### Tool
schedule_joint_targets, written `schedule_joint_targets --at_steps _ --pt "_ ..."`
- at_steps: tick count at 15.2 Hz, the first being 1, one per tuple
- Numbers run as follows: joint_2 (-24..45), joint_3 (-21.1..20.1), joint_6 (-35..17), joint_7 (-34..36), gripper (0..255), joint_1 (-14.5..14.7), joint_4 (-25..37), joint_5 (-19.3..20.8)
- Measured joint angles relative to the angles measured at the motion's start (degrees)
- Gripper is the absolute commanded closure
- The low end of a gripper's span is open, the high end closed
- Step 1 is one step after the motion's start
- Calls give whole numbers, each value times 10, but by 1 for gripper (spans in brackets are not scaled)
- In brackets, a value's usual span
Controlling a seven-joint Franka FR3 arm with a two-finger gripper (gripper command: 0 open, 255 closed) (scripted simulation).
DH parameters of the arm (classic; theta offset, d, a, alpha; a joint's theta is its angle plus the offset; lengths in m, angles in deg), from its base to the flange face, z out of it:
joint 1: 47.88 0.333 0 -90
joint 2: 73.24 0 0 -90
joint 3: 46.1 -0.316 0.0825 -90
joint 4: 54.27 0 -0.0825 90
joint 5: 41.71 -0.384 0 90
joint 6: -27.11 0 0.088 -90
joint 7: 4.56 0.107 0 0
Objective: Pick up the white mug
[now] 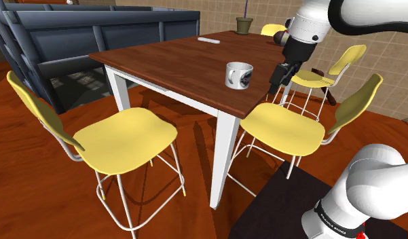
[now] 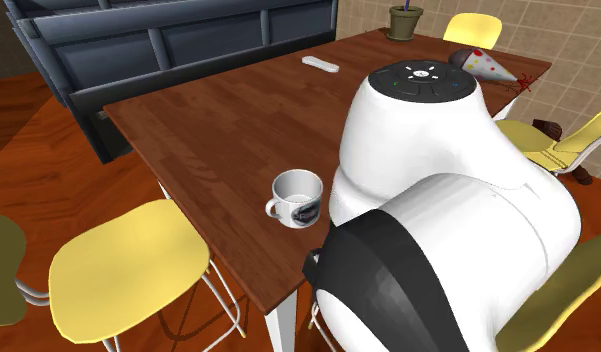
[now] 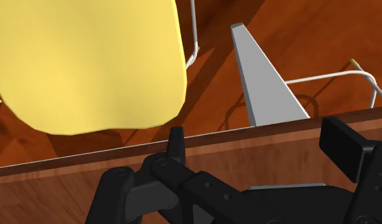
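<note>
Gaping wide with nothing between its fingers [image 3: 177, 143], the all-black two-finger tool [image 1: 274, 85] [image 3: 258, 130] hangs at the edge of a reddish-brown wooden worktop [image 1: 168, 61] [image 2: 208, 120] [image 3: 68, 172], carried by a white arm [image 1: 318, 20] [image 2: 438, 180] with dark joints. Seen along the tool, the board's rim runs across just past the fingertips, with a white tapered table leg [image 3: 266, 89] [image 1: 223, 156], a yellow moulded chair seat [image 3: 88, 63] on thin white wire legs and a polished red-brown wooden floor [image 3: 323, 38] [image 1: 32, 176] beyond it. The white mug [image 1: 239, 75] [image 2: 296, 198], which has a dark print on its side, stands upright on the worktop near that same edge. It is close to the tool on the shoulder view's left of it and clear of the fingers, and the second exterior view shows its handle and its open mouth. Farther along the board lie a flat white oblong object [image 1: 209, 41] [image 2: 319, 64] and, at the far corner, a small potted plant [image 1: 244, 24] [image 2: 406, 20]. A grey spotted party hat [image 2: 485, 65] lies on its side near the plant. More yellow chairs [image 1: 124, 139] [image 2: 128, 270] ring the table, and a dark blue-grey sofa [image 1: 94, 41] [image 2: 168, 50] stands behind it.
</note>
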Motion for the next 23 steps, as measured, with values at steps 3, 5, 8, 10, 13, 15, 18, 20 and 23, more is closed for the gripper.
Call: schedule_joint_targets --at_steps 3,5,8,10,13,15,18,20,23 --pt "32 8 2 -7 0 -2 27 0" --pt "83 21 4 -17 0 -5 71 -1" --pt "159 41 13 -36 0 -9 140 -6" --pt "211 51 26 -45 0 -10 194 -12" --pt "289 65 49 -58 0 -11 277 -25" --pt "353 79 75 -74 0 -15 355 -35" --pt "393 87 79 -83 0 -18 388 -44" --pt "395 87 67 -84 0 -18 378 -45" --pt "388 88 44 -87 0 -19 347 -44"
